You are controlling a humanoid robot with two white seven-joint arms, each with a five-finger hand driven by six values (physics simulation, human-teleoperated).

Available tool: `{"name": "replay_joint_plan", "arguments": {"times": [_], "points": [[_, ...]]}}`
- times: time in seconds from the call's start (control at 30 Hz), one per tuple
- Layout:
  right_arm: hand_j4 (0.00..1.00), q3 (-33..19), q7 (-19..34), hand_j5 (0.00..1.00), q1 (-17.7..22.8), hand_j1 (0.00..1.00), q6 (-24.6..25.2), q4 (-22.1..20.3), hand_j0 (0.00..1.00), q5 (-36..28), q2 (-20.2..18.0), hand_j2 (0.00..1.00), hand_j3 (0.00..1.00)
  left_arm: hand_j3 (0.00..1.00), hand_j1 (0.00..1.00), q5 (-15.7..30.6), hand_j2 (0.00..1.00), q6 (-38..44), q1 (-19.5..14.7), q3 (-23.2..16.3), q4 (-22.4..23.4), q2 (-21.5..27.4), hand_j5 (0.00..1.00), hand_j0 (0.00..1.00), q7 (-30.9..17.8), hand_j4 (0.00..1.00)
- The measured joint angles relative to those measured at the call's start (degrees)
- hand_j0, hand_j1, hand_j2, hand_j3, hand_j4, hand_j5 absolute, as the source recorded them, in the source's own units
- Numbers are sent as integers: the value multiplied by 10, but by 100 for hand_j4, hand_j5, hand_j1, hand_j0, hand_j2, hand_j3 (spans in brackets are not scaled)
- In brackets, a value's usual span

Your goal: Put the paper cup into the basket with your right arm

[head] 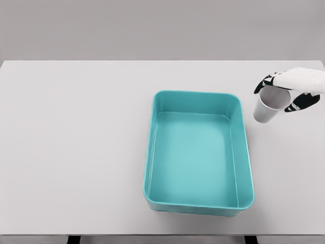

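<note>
Plain grey wall in the back, and a big pale grey surface (76,152) filling pretty much the whole head view, so nothing fancy scenery-wise. Sitting a bit right of center is the basket (242,152), which is really more of a teal rectangular tub with rounded corners and smooth walls, open side up, long way running toward the camera. You can see straight down to its flat bottom and there's nothing inside it. Over on the right, the right hand (289,91) comes in from the right edge, white forearm shell with black fingers (265,84). It's wrapped around the paper cup (268,105), fingers curled over the rim on the far side and the thumb side showing dark at the near right, so it clearly has a grip on the upper part. The cup is white, tilted with its open mouth leaning up and right toward the hand and its base pointing down-left. It's just beside the basket's far right corner, outside the tub, not over it. Can't really tell whether the cup's base is touching the surface or hanging just off it. The left arm doesn't show up in this shot.
</note>
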Motion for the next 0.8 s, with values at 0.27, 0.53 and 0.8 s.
{"name": "replay_joint_plan", "arguments": {"times": [0.27,0.53,0.8], "points": [[76,-1,0,76,-9,76,-13,0,76,0,0,76,76,100,100,0,100,0,0,0,0,0,100,100,0,100],[76,-11,0,76,-12,76,-30,0,76,-21,-4,76,76,100,100,0,100,0,0,0,0,0,100,100,0,100],[76,-16,0,76,-21,76,-47,0,76,-29,-5,76,76,100,100,0,100,0,0,0,0,0,100,100,0,100]]}}
